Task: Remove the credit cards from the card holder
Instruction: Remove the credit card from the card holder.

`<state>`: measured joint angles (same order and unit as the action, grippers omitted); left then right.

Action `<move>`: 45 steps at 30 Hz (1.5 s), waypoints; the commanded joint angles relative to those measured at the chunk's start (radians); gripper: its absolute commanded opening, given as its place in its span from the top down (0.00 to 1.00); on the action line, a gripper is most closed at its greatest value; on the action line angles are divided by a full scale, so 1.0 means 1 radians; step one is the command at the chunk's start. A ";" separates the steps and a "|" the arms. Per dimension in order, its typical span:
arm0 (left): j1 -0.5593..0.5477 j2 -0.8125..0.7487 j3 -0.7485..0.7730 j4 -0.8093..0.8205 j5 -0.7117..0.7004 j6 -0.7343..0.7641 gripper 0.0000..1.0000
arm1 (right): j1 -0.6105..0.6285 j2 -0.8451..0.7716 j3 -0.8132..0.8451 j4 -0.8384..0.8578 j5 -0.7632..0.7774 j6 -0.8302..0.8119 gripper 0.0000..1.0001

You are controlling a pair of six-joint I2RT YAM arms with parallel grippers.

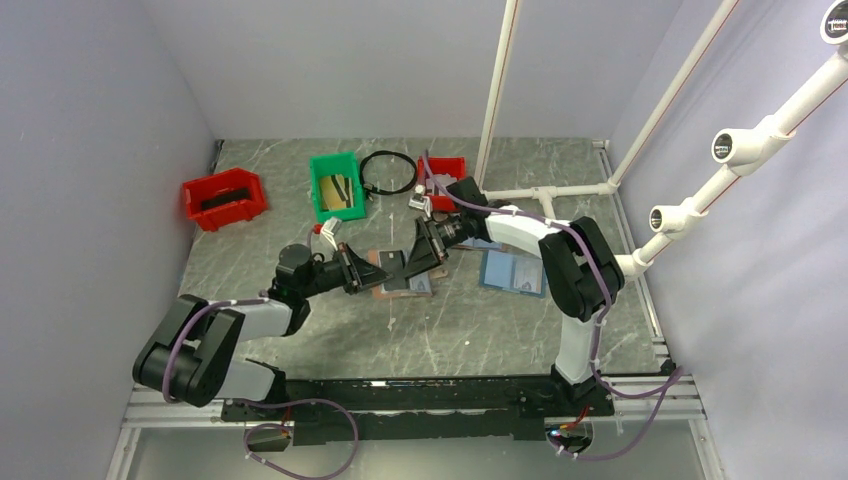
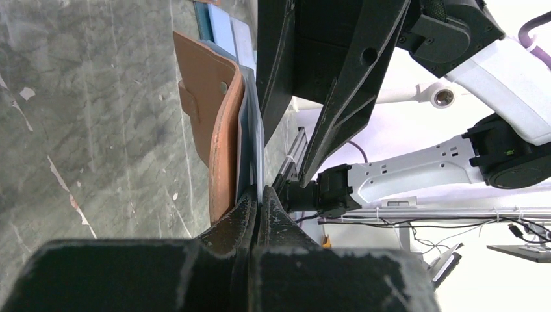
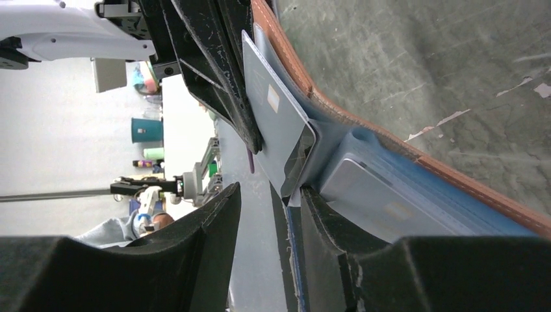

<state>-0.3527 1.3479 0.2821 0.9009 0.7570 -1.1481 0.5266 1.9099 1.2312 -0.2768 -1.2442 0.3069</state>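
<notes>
Though reddish-brown outside, card holder (image 2: 221, 130) pale-blue inside.

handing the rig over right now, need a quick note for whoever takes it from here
left gripper: shut on the card holder, clamping its pale blue pages, brown cover bowed outward.
right gripper: open, jaws apart around the lower corner of a grey credit card, not yet pinching it.
second card: tucked in a pocket page further along the holder.
Done: holder is held between the two arms with its pockets exposed.
Left: close on the grey card and pull it out, then the second. No card is seen clear of the holder yet.
</notes>
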 commanded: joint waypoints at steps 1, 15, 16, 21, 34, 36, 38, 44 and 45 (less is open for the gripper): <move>-0.025 0.023 0.068 0.216 0.037 -0.067 1.00 | -0.005 -0.043 -0.022 0.116 -0.019 0.063 0.58; -0.069 0.060 0.119 0.206 0.019 -0.063 1.00 | -0.023 -0.055 -0.074 0.320 -0.083 0.256 0.90; -0.069 0.055 0.119 0.191 0.017 -0.058 0.99 | -0.026 -0.054 -0.075 0.322 -0.085 0.259 0.96; -0.069 0.031 0.118 0.130 0.006 -0.039 0.93 | -0.032 -0.059 -0.080 0.335 -0.098 0.263 1.00; -0.054 -0.050 0.105 -0.060 -0.027 0.009 0.66 | -0.042 -0.066 -0.076 0.212 -0.051 0.141 1.00; -0.044 -0.046 0.085 -0.076 -0.028 0.013 0.66 | -0.042 -0.057 -0.077 0.201 -0.044 0.131 1.00; -0.035 -0.033 0.058 -0.071 -0.031 0.011 0.67 | -0.042 -0.041 -0.074 0.181 -0.030 0.106 1.00; -0.015 0.011 -0.002 -0.088 -0.035 0.027 0.71 | -0.011 0.019 -0.051 0.065 0.030 -0.008 1.00; -0.013 0.014 -0.004 -0.108 -0.035 0.040 0.71 | -0.004 0.029 -0.043 0.043 0.042 -0.027 1.00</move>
<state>-0.3779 1.3434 0.2993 0.8211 0.7269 -1.1603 0.4953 1.9049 1.1446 -0.1501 -1.2411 0.3893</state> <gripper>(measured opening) 0.298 0.007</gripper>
